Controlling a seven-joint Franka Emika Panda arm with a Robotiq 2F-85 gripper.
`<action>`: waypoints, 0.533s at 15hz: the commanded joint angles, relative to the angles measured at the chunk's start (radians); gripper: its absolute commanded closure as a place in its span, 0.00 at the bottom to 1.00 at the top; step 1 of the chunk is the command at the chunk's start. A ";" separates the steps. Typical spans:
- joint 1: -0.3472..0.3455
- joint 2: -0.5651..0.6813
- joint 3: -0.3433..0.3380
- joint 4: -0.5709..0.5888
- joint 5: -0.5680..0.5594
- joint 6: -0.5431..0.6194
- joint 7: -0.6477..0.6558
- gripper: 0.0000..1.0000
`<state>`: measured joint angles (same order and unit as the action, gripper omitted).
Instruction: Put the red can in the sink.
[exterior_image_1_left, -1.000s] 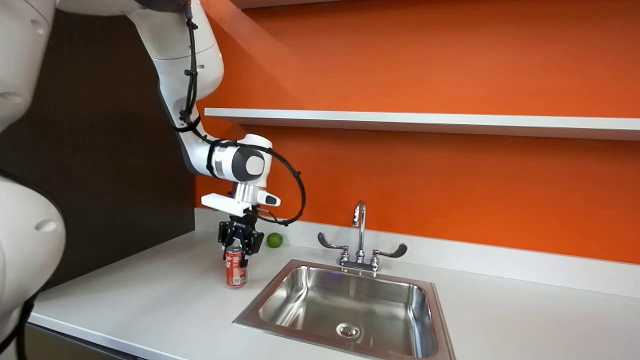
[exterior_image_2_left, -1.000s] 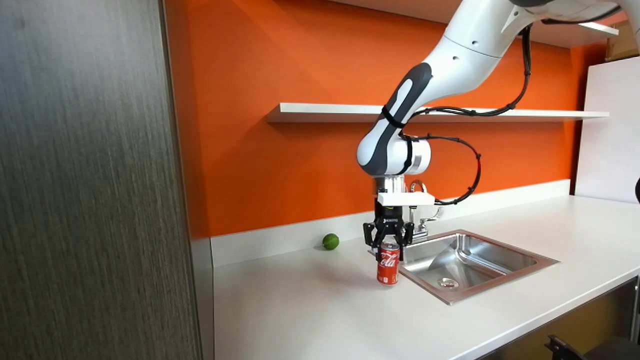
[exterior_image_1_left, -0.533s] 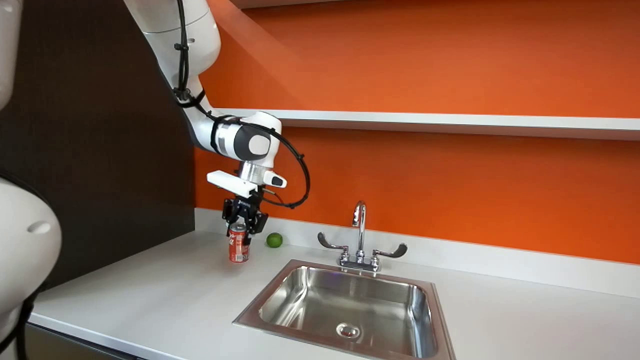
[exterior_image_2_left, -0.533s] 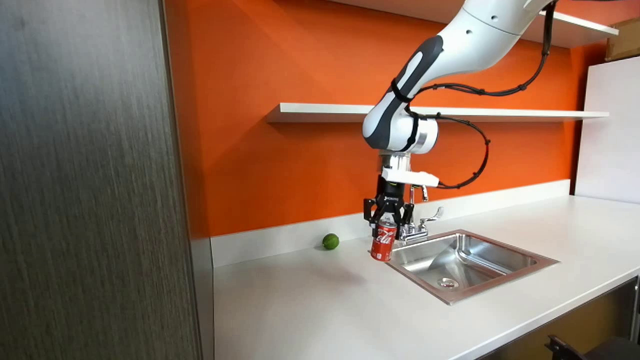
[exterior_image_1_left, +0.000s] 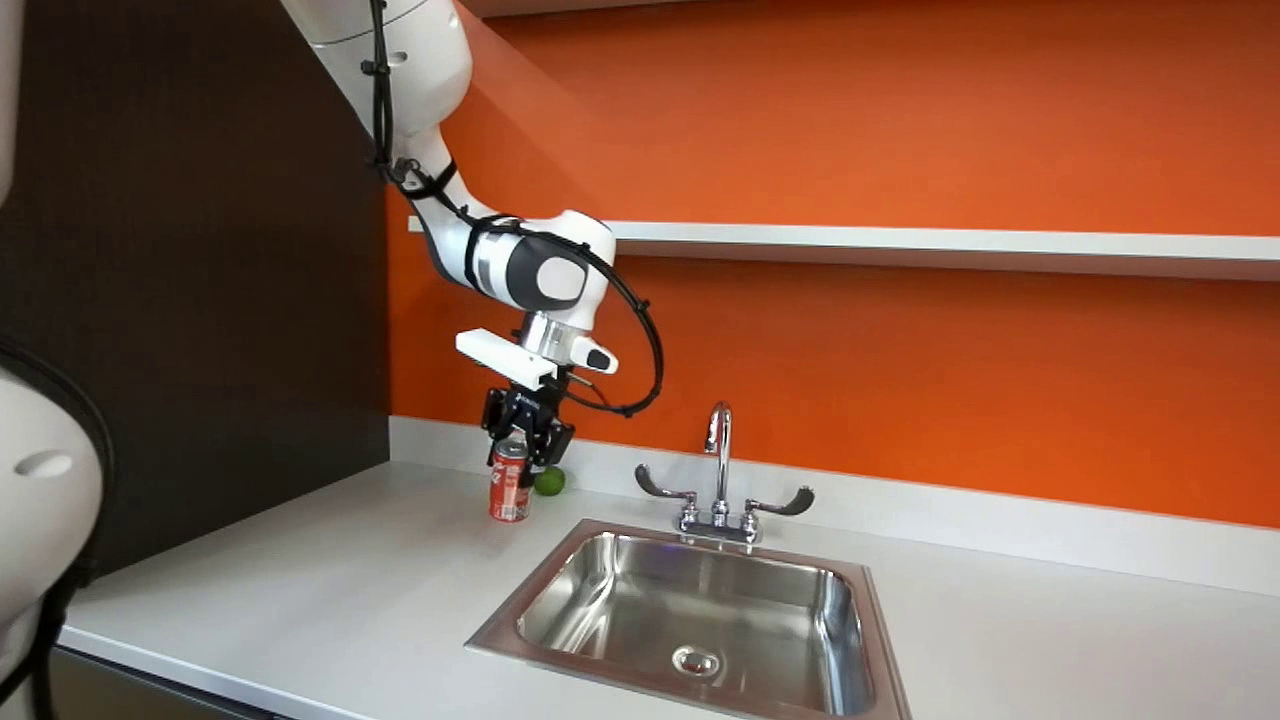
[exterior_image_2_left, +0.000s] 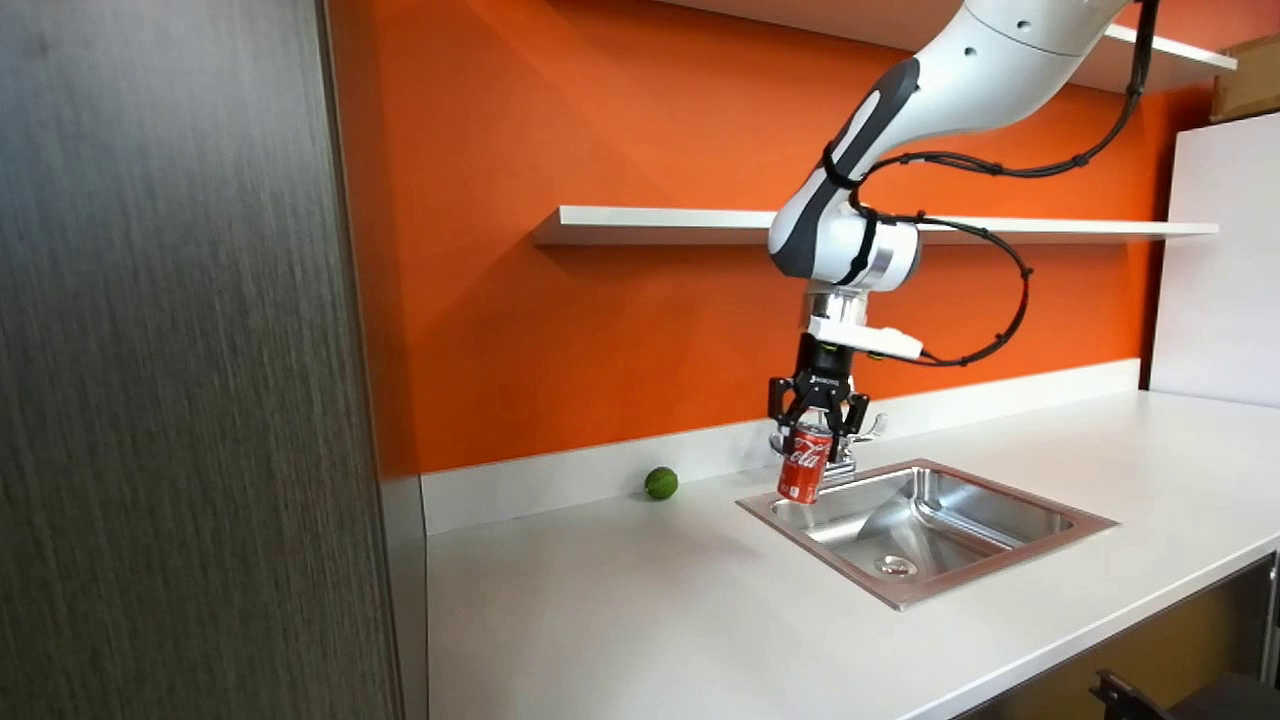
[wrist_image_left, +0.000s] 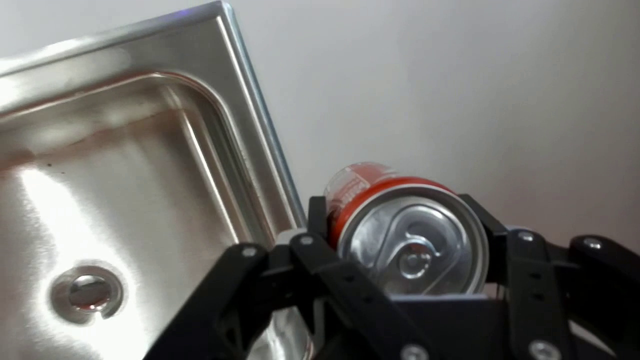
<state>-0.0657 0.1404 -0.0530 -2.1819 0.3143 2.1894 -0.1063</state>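
Note:
The red can (exterior_image_1_left: 509, 492), with a silvery top and pale lettering, is held off the counter and slightly tilted. It also shows in an exterior view (exterior_image_2_left: 804, 468) and in the wrist view (wrist_image_left: 370, 176). My gripper (exterior_image_1_left: 512, 466) is shut on its upper part, one finger on each side. The steel sink (exterior_image_1_left: 740, 610) lies to the right of the can in an exterior view. In an exterior view the can overlaps the far left corner of the sink (exterior_image_2_left: 950, 540). In the wrist view the sink (wrist_image_left: 210, 55) is left of the can, its rim close beside the left finger.
A small green ball (exterior_image_2_left: 661, 483) sits on the counter by the backsplash; the gripper partly covers it in an exterior view. The chrome faucet (exterior_image_1_left: 720, 470) with two handles stands behind the sink. A white shelf (exterior_image_1_left: 900, 240) runs along the orange wall. A dark panel (exterior_image_1_left: 200, 300) stands at the left.
My gripper has risen with the red can, then moved right towards the sink side in both exterior views. The can has tilted slightly. The ball and sink have not moved.

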 joint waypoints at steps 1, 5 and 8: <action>-0.054 -0.007 -0.034 0.011 0.015 -0.053 -0.040 0.61; -0.106 0.019 -0.080 0.018 0.020 -0.054 -0.055 0.61; -0.139 0.053 -0.106 0.032 0.019 -0.051 -0.059 0.61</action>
<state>-0.1697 0.1688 -0.1473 -2.1829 0.3144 2.1718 -0.1392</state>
